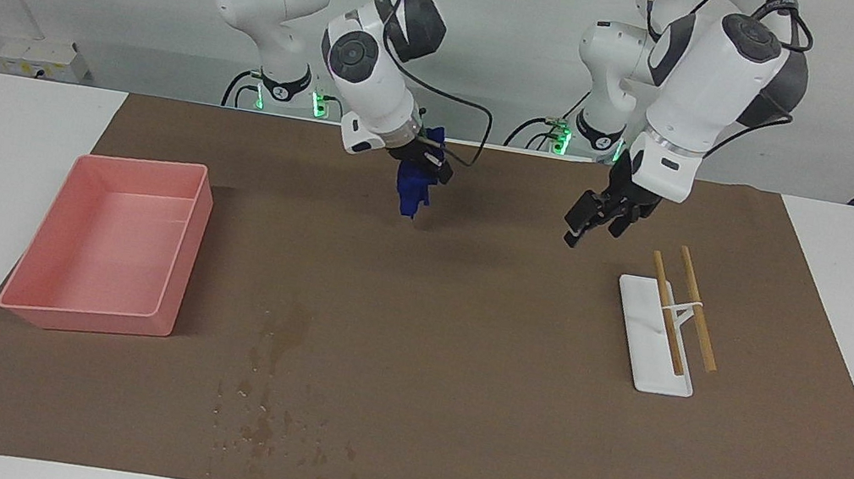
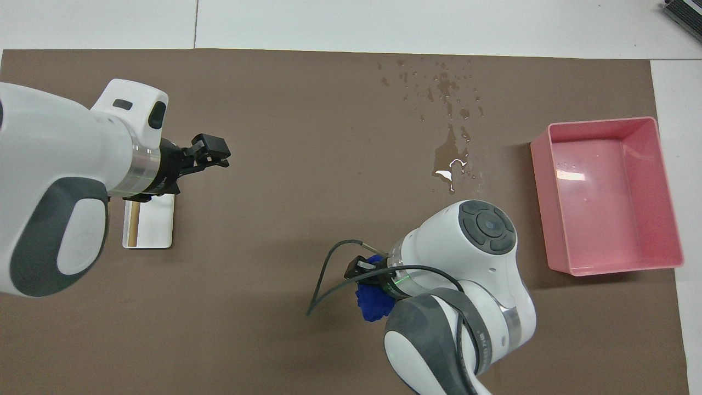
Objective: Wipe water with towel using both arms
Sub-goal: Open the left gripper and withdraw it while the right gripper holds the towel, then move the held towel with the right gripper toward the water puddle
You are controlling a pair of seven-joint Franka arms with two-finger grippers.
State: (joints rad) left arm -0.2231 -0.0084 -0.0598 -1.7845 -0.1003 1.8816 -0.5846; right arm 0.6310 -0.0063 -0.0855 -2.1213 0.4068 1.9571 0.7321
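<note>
The water (image 1: 269,386) is a dark wet blotch with scattered droplets on the brown mat (image 1: 478,350), near the mat's edge farthest from the robots; in the overhead view the water (image 2: 451,126) glints. My right gripper (image 1: 426,166) is shut on the blue towel (image 1: 411,190), which hangs in a bundle above the mat's middle, close to the robots. In the overhead view the towel (image 2: 373,303) shows under my right gripper (image 2: 364,274). My left gripper (image 1: 597,222) is open and empty in the air, over the mat beside the rack. It also shows in the overhead view (image 2: 218,153).
A pink tray (image 1: 118,161) stands toward the right arm's end of the mat, beside the water, with its rim in the overhead view (image 2: 603,122). A white rack with two wooden rods (image 1: 656,336) stands toward the left arm's end, partly covered by the left arm in the overhead view (image 2: 148,227).
</note>
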